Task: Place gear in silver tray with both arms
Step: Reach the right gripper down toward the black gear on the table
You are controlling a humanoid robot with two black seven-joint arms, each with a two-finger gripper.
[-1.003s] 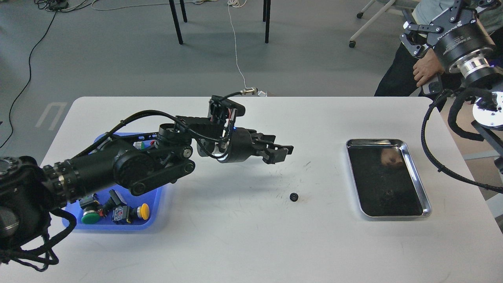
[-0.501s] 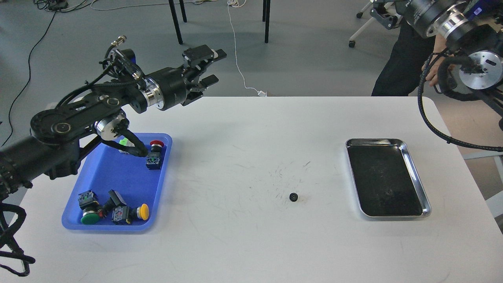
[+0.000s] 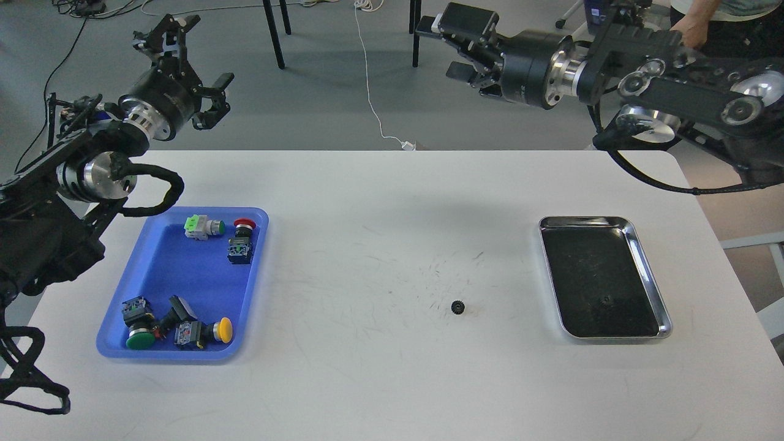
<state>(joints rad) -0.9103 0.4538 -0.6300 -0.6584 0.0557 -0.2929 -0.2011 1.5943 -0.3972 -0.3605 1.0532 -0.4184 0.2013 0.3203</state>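
Observation:
A small black gear (image 3: 457, 307) lies on the white table, right of its middle. The silver tray (image 3: 650, 275) stands to the gear's right, with a small dark speck on its dark bottom. My left gripper (image 3: 191, 66) is raised beyond the table's far left corner, its fingers spread and empty. My right gripper (image 3: 440, 48) is raised beyond the far edge, pointing left, its fingers apart and empty. Both grippers are far from the gear.
A blue plastic tray (image 3: 171, 263) with several push-button switches sits at the left of the table. Chair legs and cables stand on the floor behind the table. A person is at the top right.
My left arm has swung from above the table's middle up and back to the far left. My right arm has swung in from the right edge to top centre. The gear has not moved.

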